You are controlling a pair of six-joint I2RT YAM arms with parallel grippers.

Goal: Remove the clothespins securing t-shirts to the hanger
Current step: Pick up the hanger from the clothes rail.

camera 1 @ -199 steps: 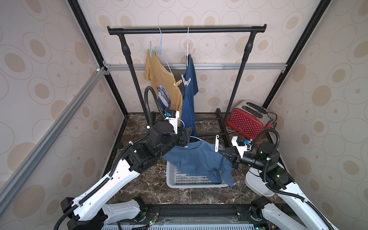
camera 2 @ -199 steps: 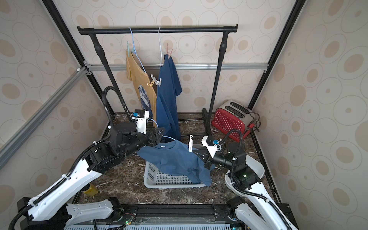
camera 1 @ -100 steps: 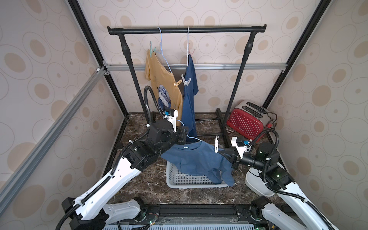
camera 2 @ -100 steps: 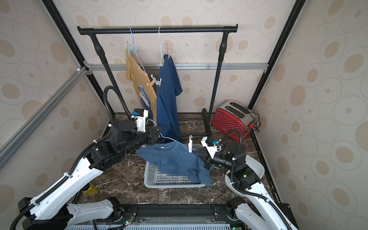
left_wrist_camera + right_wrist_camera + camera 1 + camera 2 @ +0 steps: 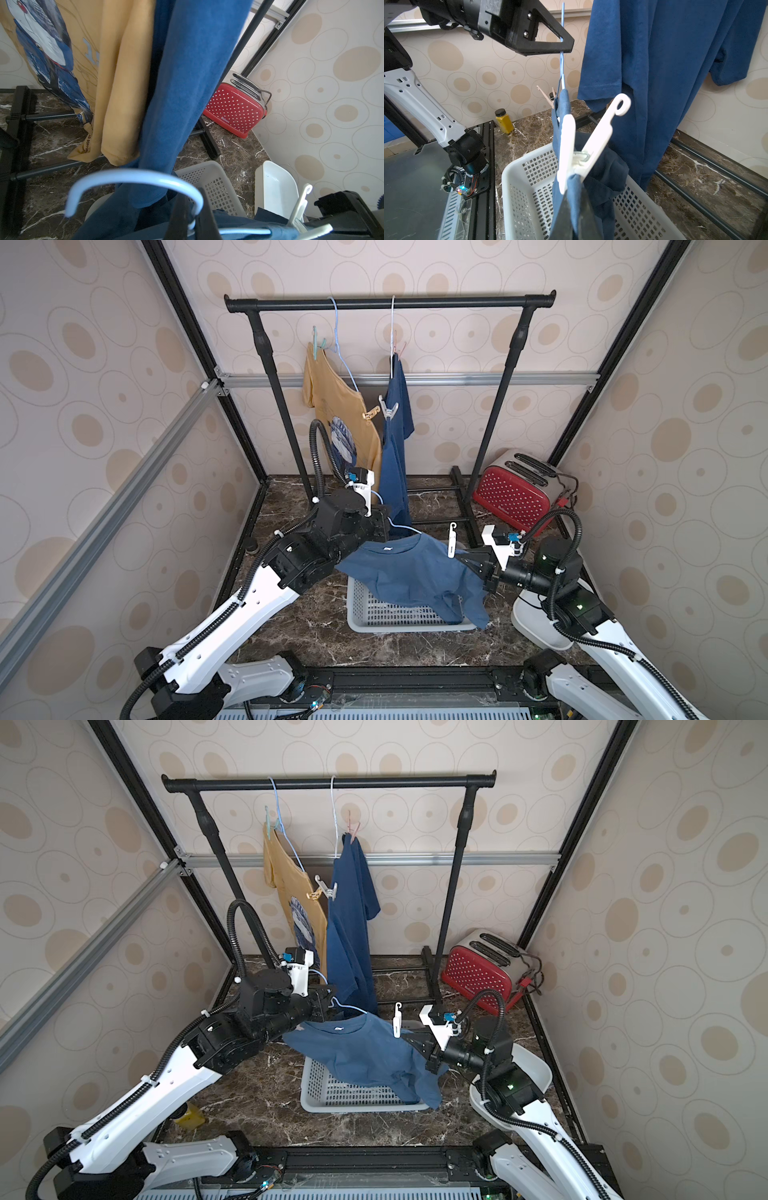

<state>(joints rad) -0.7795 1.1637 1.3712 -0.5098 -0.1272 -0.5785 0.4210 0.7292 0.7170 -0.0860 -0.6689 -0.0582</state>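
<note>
- While the blue shirt (image 5: 415,572) sags between the two arms above the basket (image 5: 361,614), its hanger (image 5: 135,176) is off the rack (image 5: 390,304) and carried at both ends.
- The left gripper (image 5: 385,526) is clamped shut on the hanger's thin wire just below the hook.
- The right gripper (image 5: 575,218) is closed on the blue shirt's shoulder just beneath the white pin (image 5: 568,145). I cannot tell whether the wire is inside that pinch too.
- A tan pin (image 5: 545,96) sits on the far shoulder, nearer the left gripper.
- On the rack, a teal pin (image 5: 318,344) and a yellow pin (image 5: 371,412) hold the yellow shirt (image 5: 336,406). A pink pin (image 5: 395,342) and a second white pin (image 5: 388,408) hold the navy shirt (image 5: 395,456).
- I'd judge the pins light, hard and smooth plastic with a stiff spring. They want squeezing on the two splayed tails, not at the biting end.
- The cloth is soft and will drop into the basket once both pins let go. The wire looks springy and may swing.
- The left arm reaches forward from its base, elbow raised, wrist about level and aimed across towards the right arm.
- The right arm sits lower, forearm aimed inward at the shirt, gripper roughly level.
</note>
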